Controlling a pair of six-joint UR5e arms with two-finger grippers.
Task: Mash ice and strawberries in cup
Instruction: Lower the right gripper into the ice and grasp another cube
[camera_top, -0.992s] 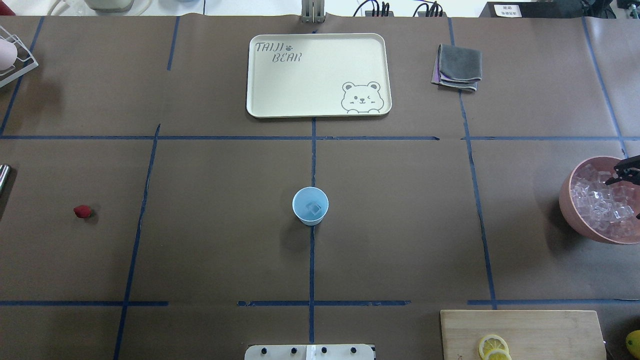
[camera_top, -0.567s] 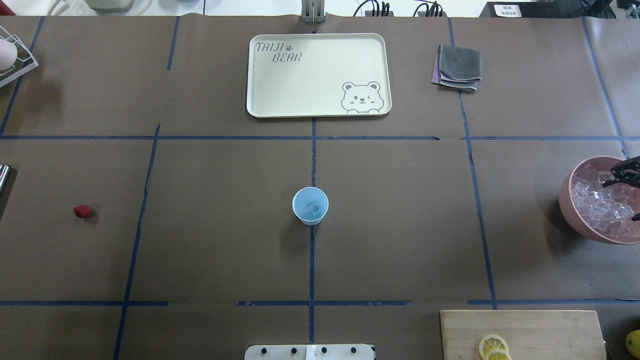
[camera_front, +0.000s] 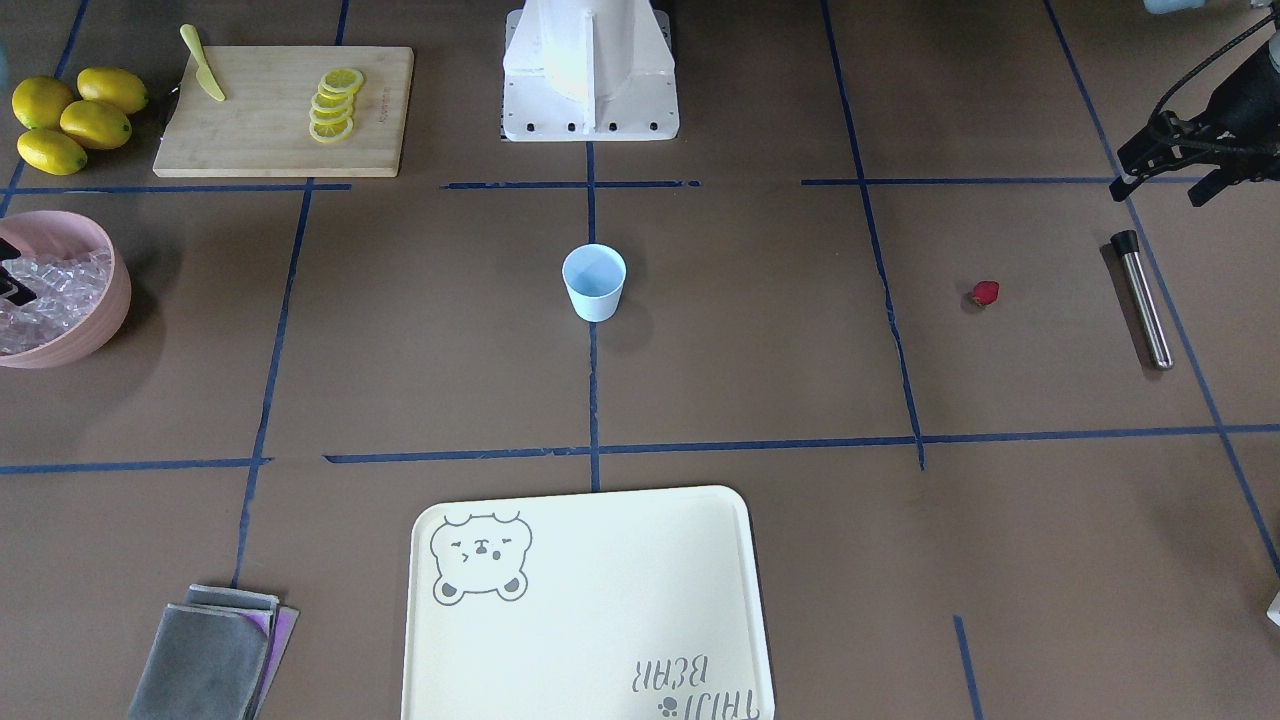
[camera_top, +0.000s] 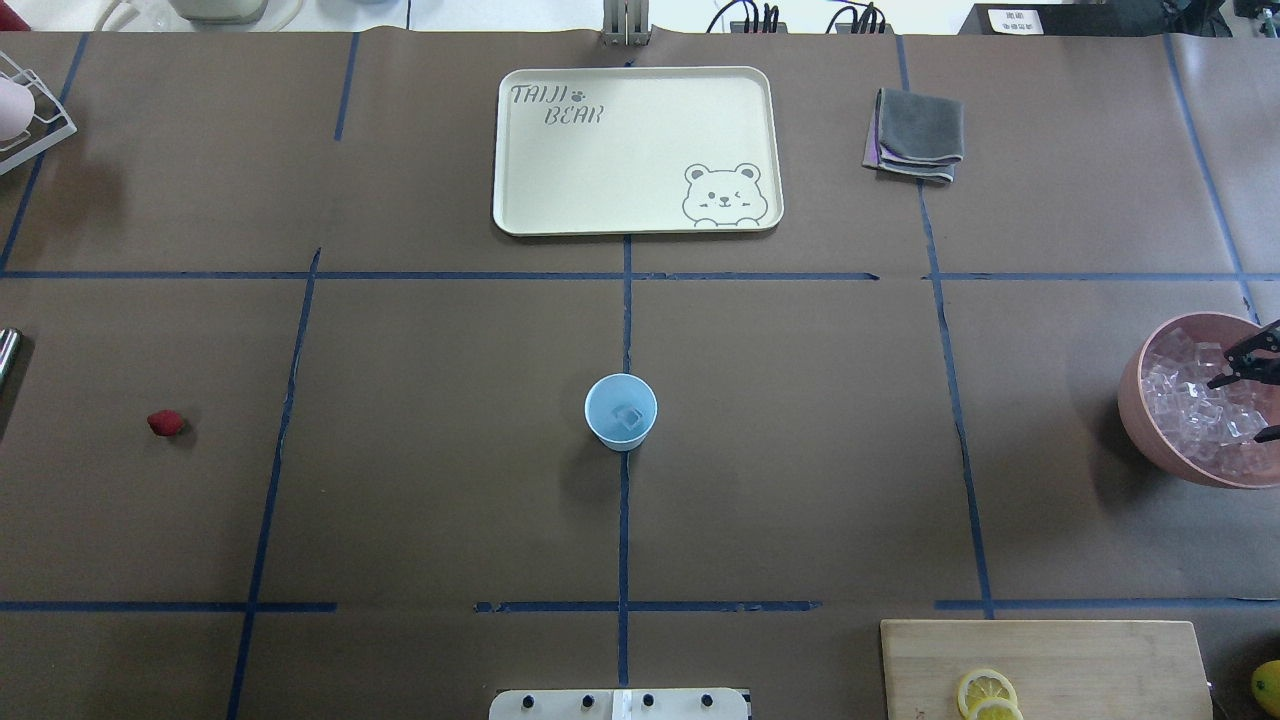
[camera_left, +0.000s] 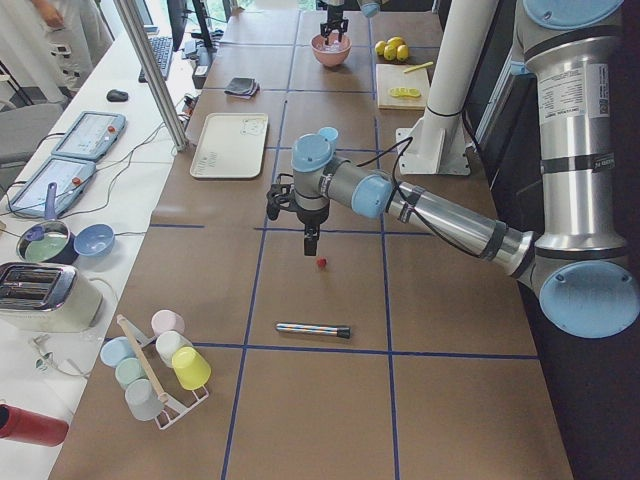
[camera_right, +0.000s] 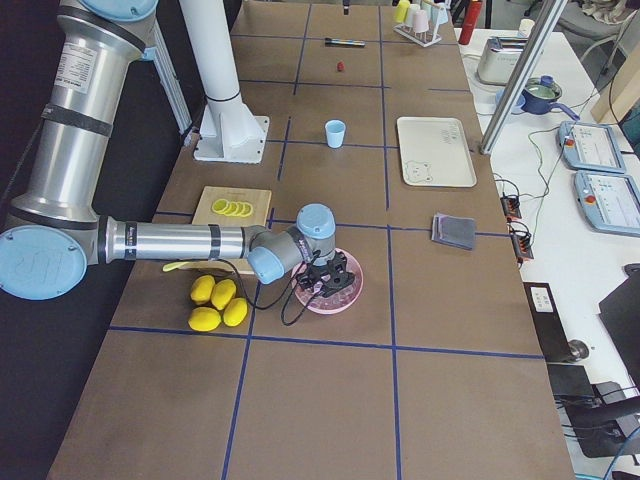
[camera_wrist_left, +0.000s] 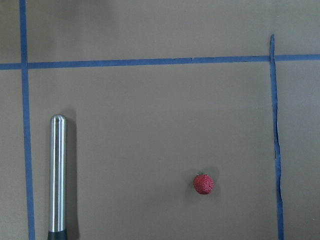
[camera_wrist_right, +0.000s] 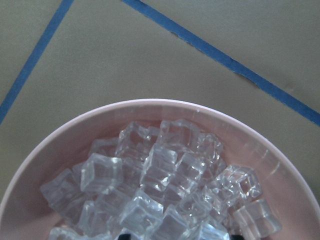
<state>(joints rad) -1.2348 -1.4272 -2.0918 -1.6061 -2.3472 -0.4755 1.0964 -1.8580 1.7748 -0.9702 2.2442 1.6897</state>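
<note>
Barely begun, by the look of it: the small pale blue plastic cup (camera_top: 620, 410) at frame centre holds one clear ice cube (camera_top: 628, 417), while the dark-red strawberry piece (camera_top: 165, 423) lies on the brown tabletop (camera_top: 450, 450) at far left, not yet in. The right gripper (camera_top: 1258, 400) hangs spread wide over the pink bowl (camera_top: 1135, 400) of ice at the right edge, nothing visibly between its fingers. The left gripper (camera_left: 311, 240) is spread too. Mashing remains; the steel rod (camera_wrist_left: 58, 175) lies untouched.

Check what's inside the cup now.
One clear ice cube sits at the bottom of the cup, seen from overhead. No strawberry inside; it lies on the table, far left. Anything under the cube is covered.
</note>
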